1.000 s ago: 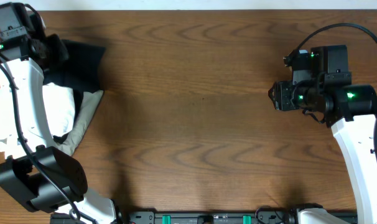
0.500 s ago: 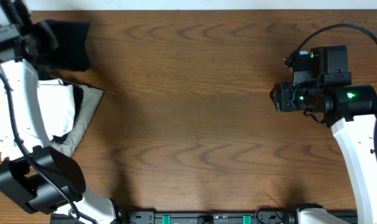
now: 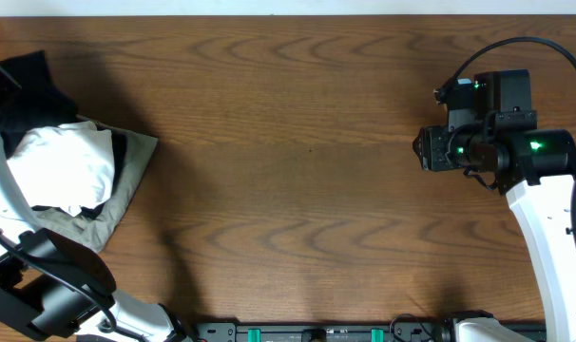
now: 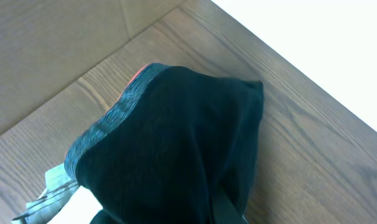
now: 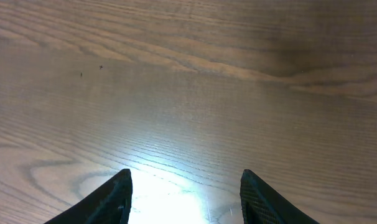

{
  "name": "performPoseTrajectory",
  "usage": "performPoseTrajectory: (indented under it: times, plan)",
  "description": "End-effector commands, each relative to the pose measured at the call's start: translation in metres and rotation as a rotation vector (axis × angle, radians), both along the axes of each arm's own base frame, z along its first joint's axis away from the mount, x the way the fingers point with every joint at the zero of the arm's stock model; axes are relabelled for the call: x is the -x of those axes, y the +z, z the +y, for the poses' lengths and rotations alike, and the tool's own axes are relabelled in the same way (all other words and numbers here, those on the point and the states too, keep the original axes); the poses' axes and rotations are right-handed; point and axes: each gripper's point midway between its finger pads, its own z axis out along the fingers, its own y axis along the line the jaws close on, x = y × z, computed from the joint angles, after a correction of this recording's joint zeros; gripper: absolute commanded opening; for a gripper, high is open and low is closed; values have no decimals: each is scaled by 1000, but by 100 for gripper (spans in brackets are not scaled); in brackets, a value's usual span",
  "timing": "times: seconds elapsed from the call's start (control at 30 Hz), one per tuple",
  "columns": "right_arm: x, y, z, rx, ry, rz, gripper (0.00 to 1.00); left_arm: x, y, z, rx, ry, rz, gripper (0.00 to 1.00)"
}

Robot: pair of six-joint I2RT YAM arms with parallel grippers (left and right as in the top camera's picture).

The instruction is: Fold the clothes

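Your left claw (image 4: 224, 211) was clenched on the black leggings (image 4: 176, 143) — bunched at the far left corner of the table (image 3: 297, 142), just beside the white garment (image 3: 62, 163) and the olive garment (image 3: 122, 195). Your right claw (image 5: 185, 180) hung released over the wood — well apart.

Soft, even light from above fills the overhead view. The wooden worktop (image 3: 297, 142) shows crisp grain, with a diffuse shadow near its upper left corner. Small green lamps (image 3: 535, 145) glow at the right. In the right wrist view a white glare patch burns on the wood by the right claw (image 5: 185, 180). In the left wrist view the upper right is blown out and the black leggings (image 4: 176, 143) lose detail.
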Motion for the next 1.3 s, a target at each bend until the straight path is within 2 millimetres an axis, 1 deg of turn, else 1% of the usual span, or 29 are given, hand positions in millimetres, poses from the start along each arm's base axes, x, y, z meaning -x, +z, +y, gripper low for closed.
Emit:
performPoseTrajectory:
  times: [0.0, 0.1, 0.23, 0.4, 0.5, 0.6, 0.73, 0.83, 0.93, 1.17, 1.27]
  plan:
    - [1, 2, -4, 15, 0, -11, 55, 3, 32, 6, -15, 46, -85, 7]
    - [1, 2, -4, 16, 0, -10, 54, 5, 34, 12, -8, 74, -106, 7]
    - [1, 2, -5, 18, -2, -10, 55, 9, 41, 26, -12, 117, -144, 6]
    - [0, 2, -5, 19, -2, -11, 55, 24, 45, 48, 14, 206, -189, 7]
    - [0, 2, -6, 25, -6, -12, 55, 30, 42, 54, 32, 231, -190, 6]
    - [0, 2, -7, 28, -7, -12, 55, 28, 30, 48, 97, 234, -188, 6]
    - [0, 2, -7, 28, -7, -12, 55, 29, 3, 39, 226, 290, -154, 6]
    - [0, 2, -7, 28, -7, -12, 55, 23, -12, 22, 331, 237, -143, 6]
    - [-1, 2, -7, 27, -7, -17, 55, 22, -19, 5, 413, 191, -127, 6]
    - [-1, 3, -6, 26, -7, -19, 56, 29, -31, -23, 559, 166, -78, 6]
    - [-1, 3, -6, 26, -7, -19, 56, 29, -32, -36, 639, 155, -79, 6]
